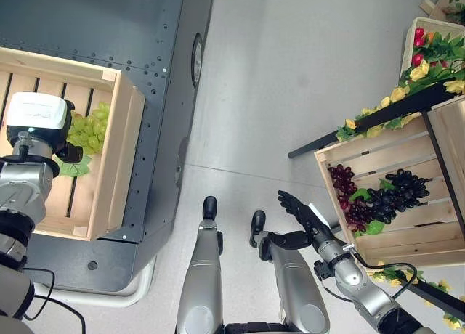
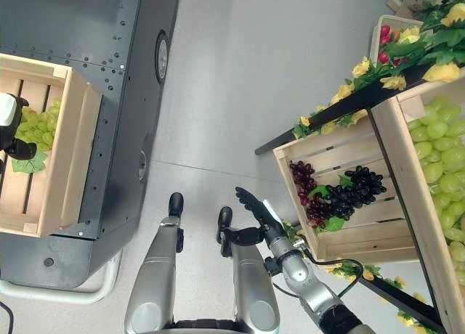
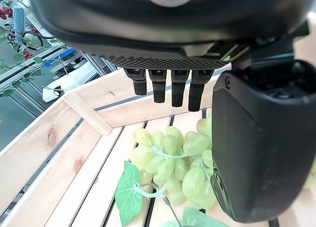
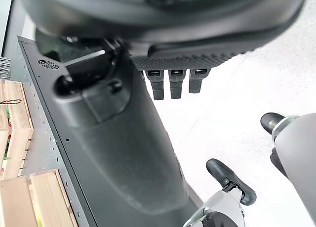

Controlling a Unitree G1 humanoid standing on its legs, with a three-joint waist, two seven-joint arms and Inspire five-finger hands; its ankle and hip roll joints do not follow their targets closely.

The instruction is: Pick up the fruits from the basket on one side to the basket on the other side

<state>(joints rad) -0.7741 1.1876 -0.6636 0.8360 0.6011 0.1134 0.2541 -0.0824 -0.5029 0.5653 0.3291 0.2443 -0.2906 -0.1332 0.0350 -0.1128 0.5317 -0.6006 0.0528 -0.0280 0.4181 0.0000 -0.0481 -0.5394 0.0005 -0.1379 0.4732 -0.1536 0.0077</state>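
Green grapes [image 3: 173, 163] lay on the slats of the left crate [image 1: 116, 160], just below the left hand [image 3: 168, 86], whose fingers [image 3: 177, 91] hung straight and released, holding nothing. Right hand [image 1: 301, 210] was spread open over the floor, at 9 o'clock of the right crate [image 1: 378, 156] with dark grapes [image 1: 378, 196]. Right eye view showed more green grapes [image 2: 439, 152] in a further crate at 3 o'clock.

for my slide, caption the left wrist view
Left hand open above green grapes lying in the wooden crate.
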